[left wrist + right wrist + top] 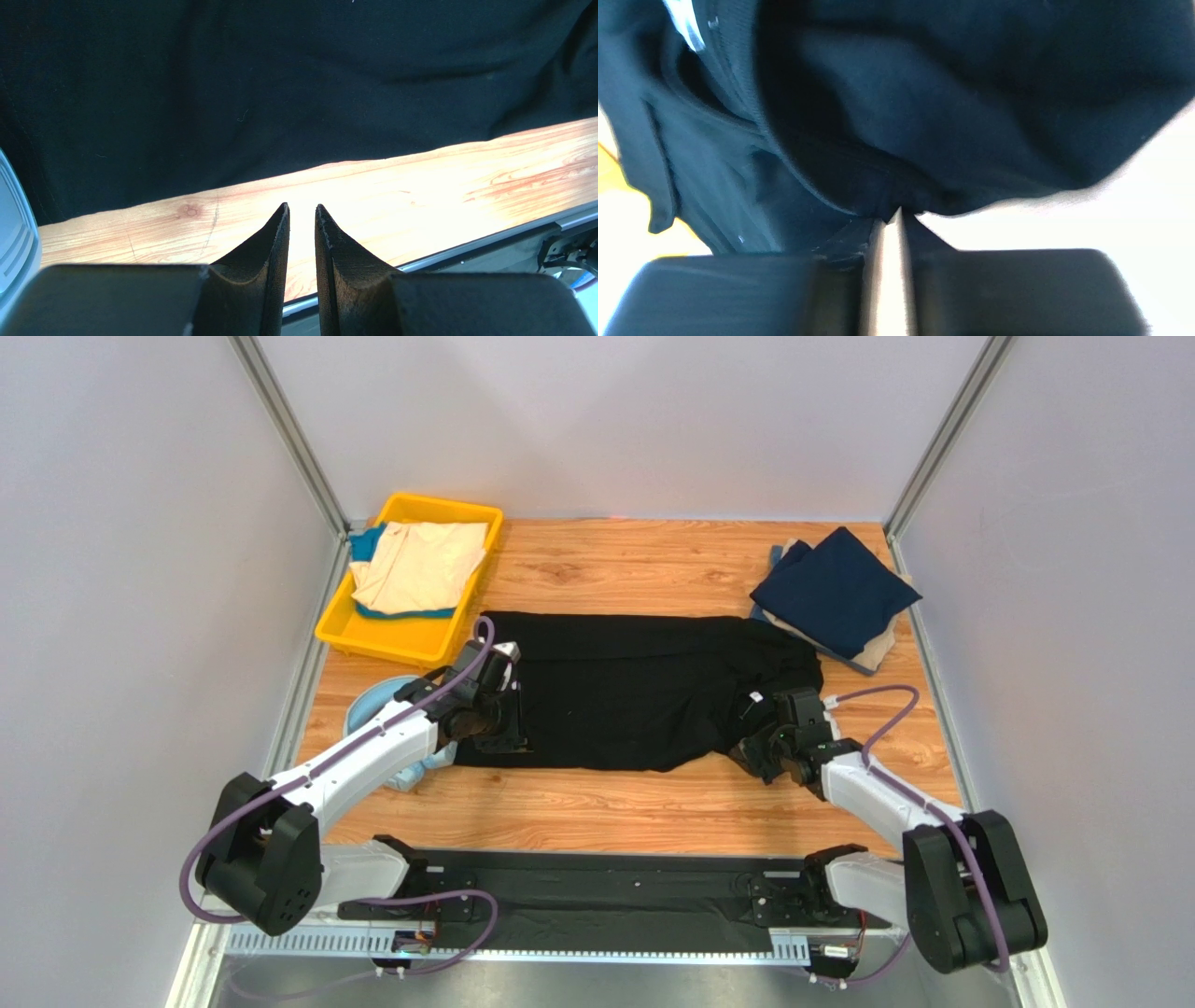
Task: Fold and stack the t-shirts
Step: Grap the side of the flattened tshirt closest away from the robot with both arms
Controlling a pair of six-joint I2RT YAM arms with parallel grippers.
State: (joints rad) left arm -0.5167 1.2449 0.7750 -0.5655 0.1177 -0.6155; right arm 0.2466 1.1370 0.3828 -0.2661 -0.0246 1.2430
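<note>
A black t-shirt [631, 686] lies spread across the wooden table [617, 812] (left gripper [488, 717] at its left edge, right gripper [765, 739] at its right).

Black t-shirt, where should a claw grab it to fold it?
Probably at a corner of its near edge, coming in low from the robot's side. The black t-shirt lies mostly flat on the table, so only its thin edge and the folds at its right end give a claw something to pinch.

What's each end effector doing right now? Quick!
Left end effector: open just a crack, holding nothing.
Right end effector: closed on the edge of the black t-shirt.
</note>
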